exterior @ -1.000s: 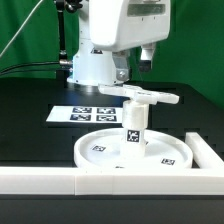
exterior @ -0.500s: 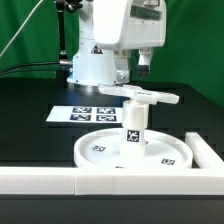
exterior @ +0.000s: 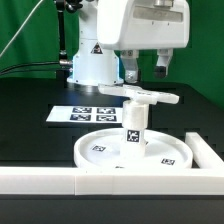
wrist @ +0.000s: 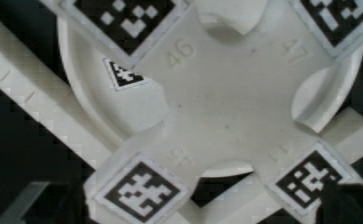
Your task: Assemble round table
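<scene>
Black tabletop (exterior: 30, 140), prob. green backdrop (exterior: 25, 30)

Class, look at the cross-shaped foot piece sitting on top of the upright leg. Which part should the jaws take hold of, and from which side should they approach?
Probably one arm of the cross-shaped foot piece, taken across its width from straight above. The piece lies flat and level on the leg, which stands on the round disc, so its narrow arms look easier to span than the wider centre. The open gripper hangs above it.

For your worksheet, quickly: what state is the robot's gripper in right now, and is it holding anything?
Gripper: open, holding nothing, raised above the cross-shaped foot piece, which sits on the leg.
</scene>
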`<action>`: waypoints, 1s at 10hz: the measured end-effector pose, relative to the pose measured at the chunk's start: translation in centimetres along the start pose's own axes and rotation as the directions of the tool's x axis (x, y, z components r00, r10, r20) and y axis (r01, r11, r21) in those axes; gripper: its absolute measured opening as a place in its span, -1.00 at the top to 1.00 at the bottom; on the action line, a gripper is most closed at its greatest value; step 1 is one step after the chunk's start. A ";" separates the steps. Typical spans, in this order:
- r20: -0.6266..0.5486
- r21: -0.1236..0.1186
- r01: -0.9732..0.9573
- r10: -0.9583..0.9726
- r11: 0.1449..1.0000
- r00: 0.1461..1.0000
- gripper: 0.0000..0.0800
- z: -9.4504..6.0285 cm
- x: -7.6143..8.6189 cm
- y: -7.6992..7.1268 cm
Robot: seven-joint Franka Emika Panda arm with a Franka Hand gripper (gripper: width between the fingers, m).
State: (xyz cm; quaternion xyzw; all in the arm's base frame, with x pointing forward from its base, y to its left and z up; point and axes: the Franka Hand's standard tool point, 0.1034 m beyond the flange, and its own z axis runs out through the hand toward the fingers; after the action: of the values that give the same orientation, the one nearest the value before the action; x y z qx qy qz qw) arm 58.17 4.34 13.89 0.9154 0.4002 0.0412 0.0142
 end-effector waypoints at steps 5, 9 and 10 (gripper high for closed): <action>-0.032 -0.023 -0.042 0.041 0.999 0.999 -0.62 0.8 -1.0 -1.1; -0.022 -0.013 -0.014 0.014 1.000 1.000 -0.62 1.8 -1.9 -1.5; -0.021 -0.012 -0.008 0.008 1.000 1.000 -0.62 2.0 -2.0 -1.4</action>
State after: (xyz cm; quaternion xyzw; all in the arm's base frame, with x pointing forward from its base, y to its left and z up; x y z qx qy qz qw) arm 56.03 3.85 11.72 0.9163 0.3965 0.0531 0.0156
